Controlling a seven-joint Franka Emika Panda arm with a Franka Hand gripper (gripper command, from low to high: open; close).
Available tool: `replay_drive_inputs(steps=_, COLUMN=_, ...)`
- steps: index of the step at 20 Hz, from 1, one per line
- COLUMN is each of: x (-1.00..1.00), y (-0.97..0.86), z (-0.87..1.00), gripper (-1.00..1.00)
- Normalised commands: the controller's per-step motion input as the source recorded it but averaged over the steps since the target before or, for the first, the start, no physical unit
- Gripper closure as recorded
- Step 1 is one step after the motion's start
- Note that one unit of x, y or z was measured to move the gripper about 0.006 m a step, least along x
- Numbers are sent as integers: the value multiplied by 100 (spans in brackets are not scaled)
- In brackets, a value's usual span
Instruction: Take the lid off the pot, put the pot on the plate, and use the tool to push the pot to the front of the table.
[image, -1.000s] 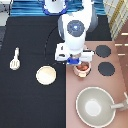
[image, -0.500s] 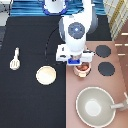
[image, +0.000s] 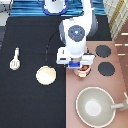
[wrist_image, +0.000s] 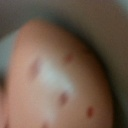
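Pot (image: 84, 71) with its lid (wrist_image: 55, 80) sits on the stove panel (image: 100, 80), directly under the gripper (image: 80, 66), which hangs low over the lid, probably to reach its knob. Whether it holds anything, I cannot tell. Plate (image: 46, 75) and tool (image: 15, 58) lie apart on the table (image: 30, 105).

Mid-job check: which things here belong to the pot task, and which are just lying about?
Job: small pale pink pot on the stove panel, under the gripper; round cream plate and cream-white spatula on the black table.
Lying about: large grey-beige pan; two black burners.
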Motion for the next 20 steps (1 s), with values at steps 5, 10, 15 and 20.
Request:
replay_drive_inputs(steps=5, x=11, y=6, z=54, gripper=100)
replay_drive_inputs(steps=10, x=-53, y=-37, z=73, gripper=100)
replay_drive_inputs(steps=15, x=-56, y=-52, z=75, gripper=100)
replay_drive_inputs(steps=20, x=-39, y=-87, z=71, gripper=100)
